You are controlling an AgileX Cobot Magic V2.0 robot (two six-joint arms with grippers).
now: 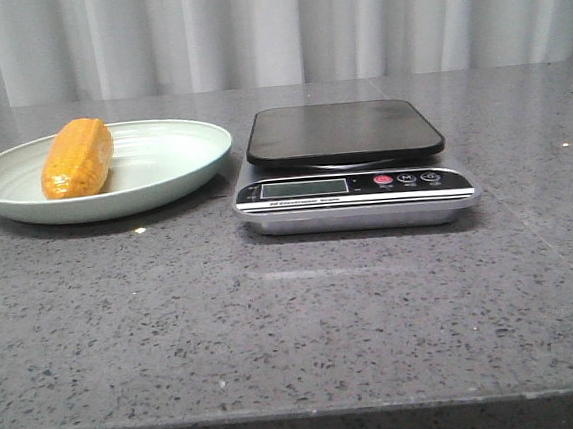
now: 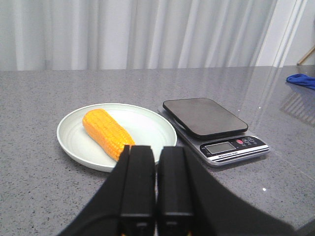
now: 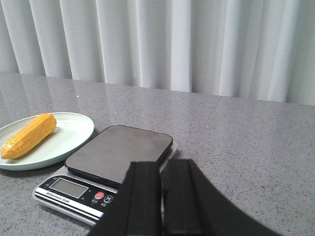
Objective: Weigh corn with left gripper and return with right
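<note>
Nothing is done yet: the corn (image 1: 78,157) lies on the plate (image 1: 178,174), at nine o'clock from the bare kitchen scale (image 1: 345,134). Both the left gripper (image 2: 157,189) and right gripper (image 3: 162,199) have fingers together, empty.

The front view sits low, near table height, looking straight across the grey table (image 1: 295,314) toward the curtain (image 1: 270,25); plate (image 1: 163,180) and scale (image 1: 354,183) lie side by side at middle range. The left wrist view looks out over the left gripper (image 2: 156,184); the plate lies just ahead of this claw, the scale beyond to one side. The right wrist view looks over the right gripper (image 3: 161,196); the scale lies nearest. All three share plate, scale and curtain.
</note>
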